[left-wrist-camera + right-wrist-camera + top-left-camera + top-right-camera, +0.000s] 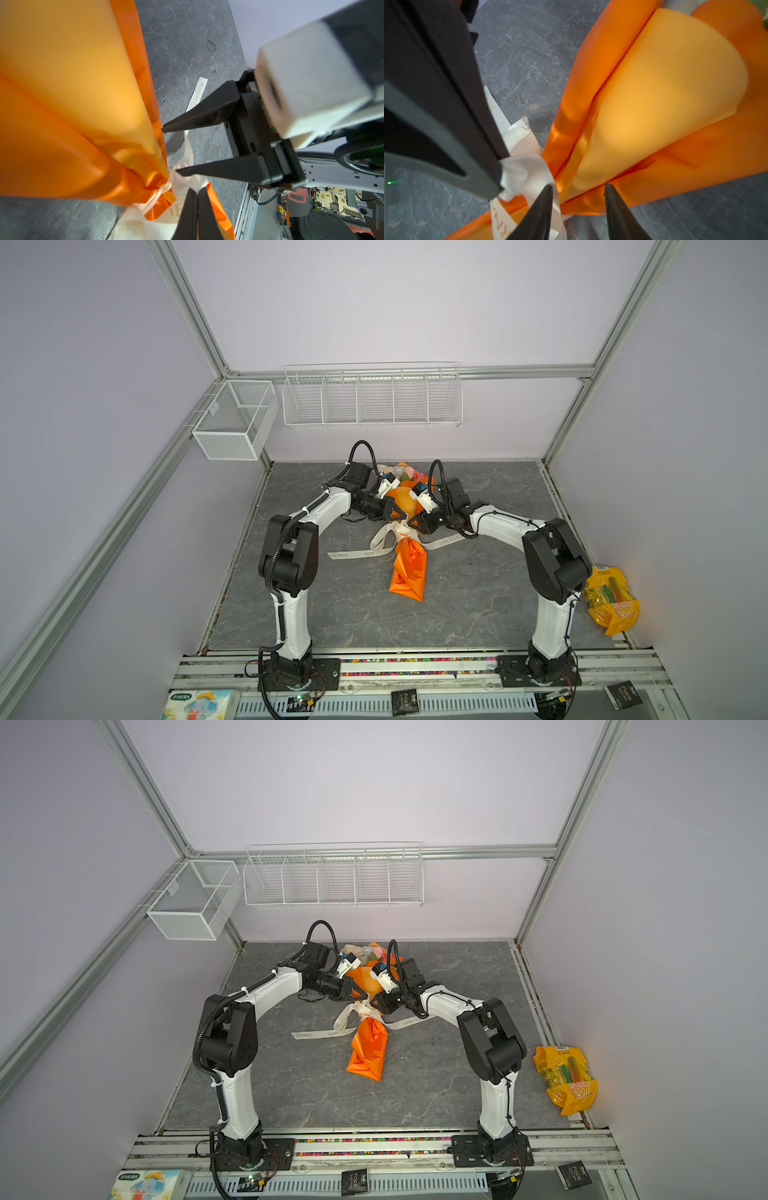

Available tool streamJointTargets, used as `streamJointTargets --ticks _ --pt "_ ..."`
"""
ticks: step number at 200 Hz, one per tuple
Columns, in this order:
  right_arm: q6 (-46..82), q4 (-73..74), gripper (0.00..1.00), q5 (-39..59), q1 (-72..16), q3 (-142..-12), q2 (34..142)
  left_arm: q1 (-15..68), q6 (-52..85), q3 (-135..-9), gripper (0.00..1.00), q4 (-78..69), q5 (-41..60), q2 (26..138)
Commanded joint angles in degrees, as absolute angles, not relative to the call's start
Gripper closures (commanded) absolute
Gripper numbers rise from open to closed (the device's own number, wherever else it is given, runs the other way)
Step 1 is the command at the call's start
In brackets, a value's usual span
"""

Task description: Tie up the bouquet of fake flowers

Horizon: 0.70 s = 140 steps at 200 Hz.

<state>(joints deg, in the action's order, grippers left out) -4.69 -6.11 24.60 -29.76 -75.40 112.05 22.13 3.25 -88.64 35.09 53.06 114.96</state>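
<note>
Where two robot arms meet over the grey tabletop, a bouquet of pink, cream and white fake flowers lies in a glossy orange wrapping sheet.
Light, soft, likely slippery; best held at the pinched neck. Both arms reach low inward: left gripper clamped on the cream lettered ribbon there, right gripper with jaws apart beside it.

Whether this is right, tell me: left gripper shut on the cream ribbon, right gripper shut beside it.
Wrong on the right gripper: it is open beside it, per the right wrist view. The left gripper is shut on the cream ribbon.
</note>
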Motion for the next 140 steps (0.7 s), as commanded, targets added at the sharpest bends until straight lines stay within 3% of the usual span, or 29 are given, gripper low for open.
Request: streamJointTargets --ticks 1,56,85,140 --pt "-7.8 -4.8 0.56 30.0 -29.7 -75.7 112.3 21.8 0.9 -89.9 0.98 36.9 54.2 114.2" --pt "-7.9 -4.4 0.54 35.1 -29.6 -75.5 112.9 21.7 0.9 -90.0 0.98 37.0 53.9 114.2" --pt "-6.4 -1.2 0.54 28.8 -28.5 -71.7 110.6 21.5 1.1 -89.8 0.98 37.3 53.1 114.2" --pt "-3.3 2.8 0.54 31.8 -27.2 -69.6 107.9 21.4 0.7 -89.9 0.98 37.7 53.1 114.4"
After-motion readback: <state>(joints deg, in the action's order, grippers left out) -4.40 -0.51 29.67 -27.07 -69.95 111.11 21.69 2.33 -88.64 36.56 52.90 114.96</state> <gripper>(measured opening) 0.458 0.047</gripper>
